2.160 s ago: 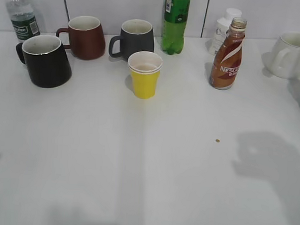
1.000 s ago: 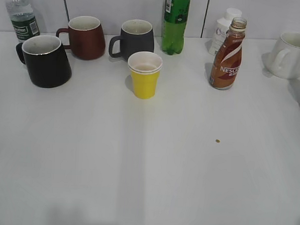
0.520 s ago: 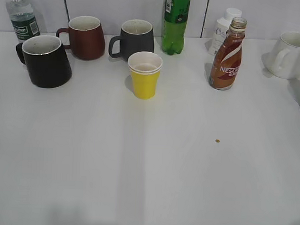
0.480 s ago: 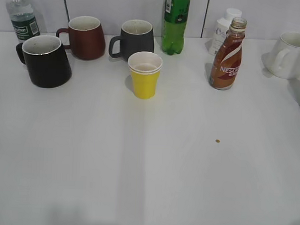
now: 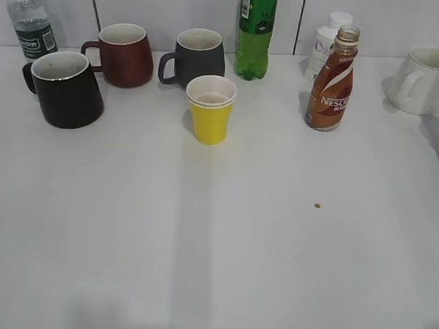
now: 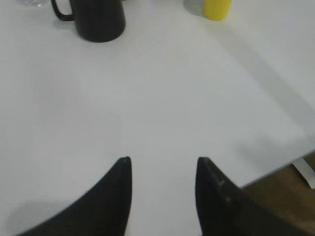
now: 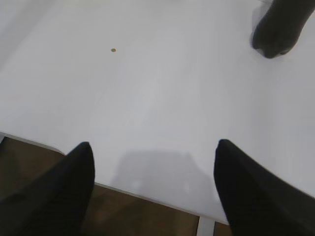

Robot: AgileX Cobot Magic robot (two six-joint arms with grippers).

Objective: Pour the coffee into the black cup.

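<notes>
Nothing grasped yet. My right gripper (image 7: 152,169) hangs over the table's near edge, jaws spread wide and empty. My left gripper (image 6: 163,169) sits near the front-left edge, narrower gap, also empty.

The slim clear Nescafe bottle of dark brown coffee (image 5: 332,80) stands upright, uncapped, near the far edge right of centre. It lies ahead of the right arm, the nearer one by my estimate.

The wide matte black cup (image 5: 64,89) stands toward the far-left corner.
</notes>
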